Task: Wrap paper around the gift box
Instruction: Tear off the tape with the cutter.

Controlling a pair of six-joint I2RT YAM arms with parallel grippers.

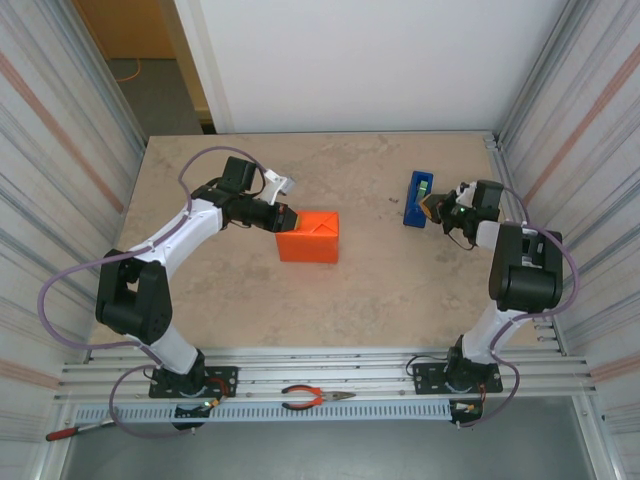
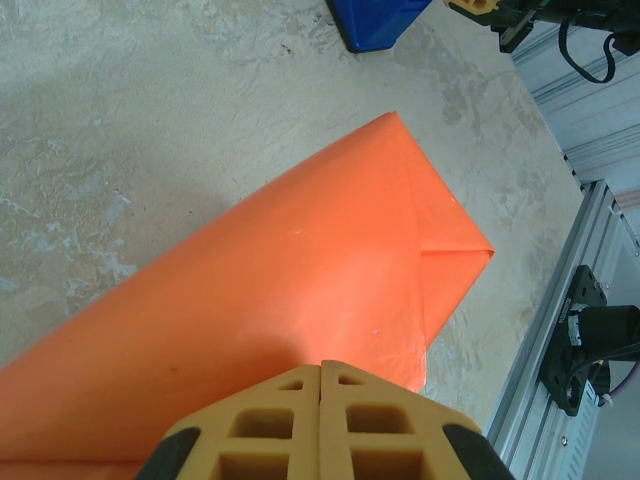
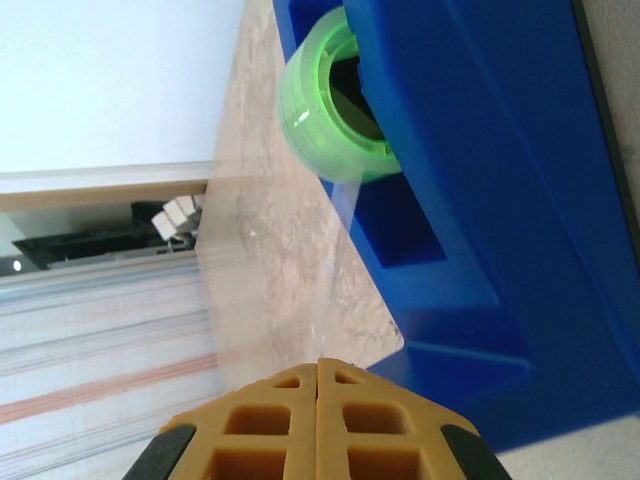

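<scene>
Top view: gift box [image 1: 309, 236] sits mid-counter [image 1: 230, 300], already covered in the paper, folds showing on its top. Left gripper [image 1: 286, 218] is at the box's left edge, touching or nearly so. Right gripper [image 1: 433, 206] is over by the blue tape dispenser [image 1: 417, 198], well apart from the box. Pliers [image 1: 315, 399] and a red-handled screwdriver [image 1: 60, 434] lie on the front rail, out of the way.

Left wrist view: left gripper [image 2: 320, 372] is closed w/ nothing seen between the fingers, tips against the paper [image 2: 300, 290], prob. pinning the flap. A triangular end fold shows at the far corner. Dispenser [image 2: 375, 20] is beyond it.

Right wrist view: right gripper [image 3: 318, 365] looks clamped on the end of a clear tape strip [image 3: 335, 255] drawn from the green roll [image 3: 335, 110] in the dispenser [image 3: 500, 200].

Step in hand, I'd judge: pull off tape to seal the wrap. To do it well:
- pull the strip straight and taut so it doesn't twist or stick to itself
- tear it vs. the cutter edge
- keep the left gripper's pressure on the paper so the fold doesn't spring open

Risks: dispenser is light and may drag along w/ the pull; nothing lies btw. it and the box.
</scene>
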